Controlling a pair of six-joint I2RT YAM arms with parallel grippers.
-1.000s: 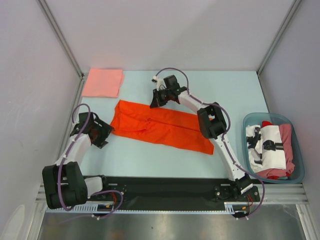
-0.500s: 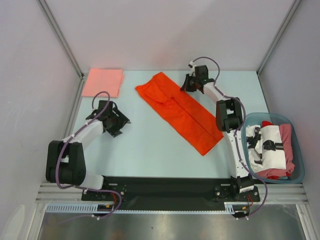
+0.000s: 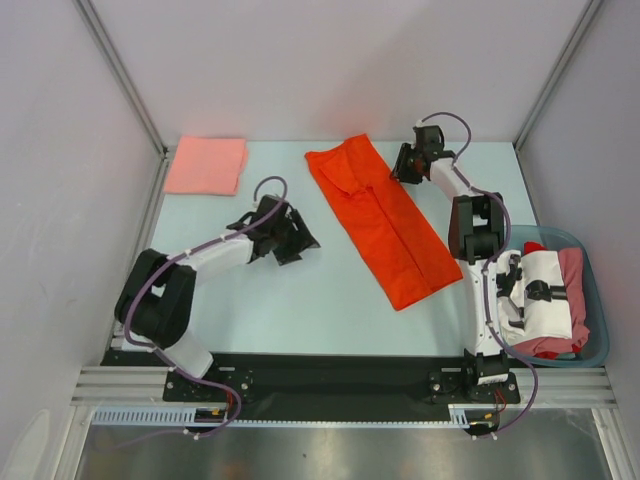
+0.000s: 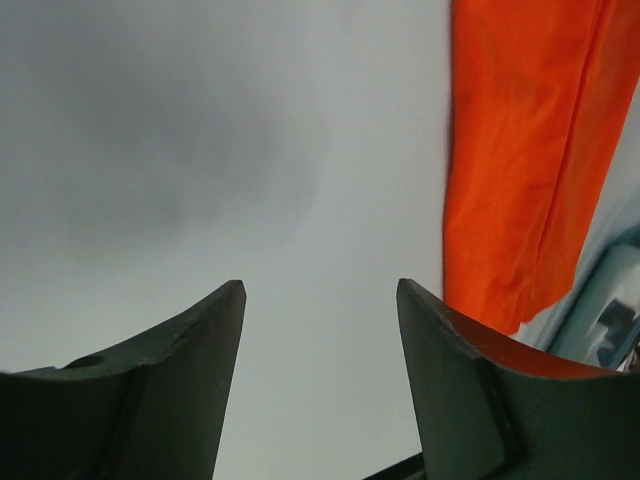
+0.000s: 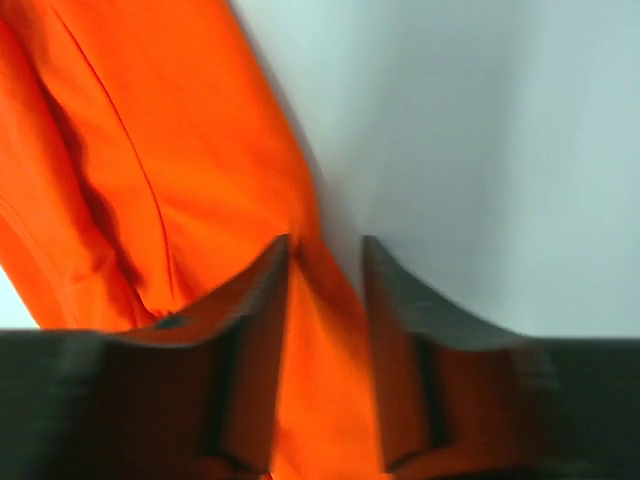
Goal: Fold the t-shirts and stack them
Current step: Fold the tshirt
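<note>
While the orange-red t-shirt (image 3: 385, 225) lies as a long narrow band slanting from the upper middle of the overhead view down toward the right, you have both arms at its two sides. It looks folded lengthwise, which would explain the strip shape, with the crosswise folds not yet made.

Your right end effector (image 3: 408, 165) sits at the band's upper right edge. In the right wrist view its fingers (image 5: 255, 300) stand a little apart with orange cloth in the gap, so I judge the cloth let go rather than pinched, though that view is blurred. Your left end effector (image 3: 300, 240) hangs over the bare surface (image 3: 300, 320) left of the shirt, spread wide and gripping nothing, probably heading for the near end of the band.

The salmon-pink t-shirt (image 3: 206, 165) lies folded square in the upper left corner, likely the base of the stack. More shirts (image 3: 545, 270), white, red and dusty pink, wait heaped in the tub (image 3: 598, 300) at the right edge.

No brand, label or writing can be read anywhere. The dark marks on the white shirt are too small to make out.
</note>
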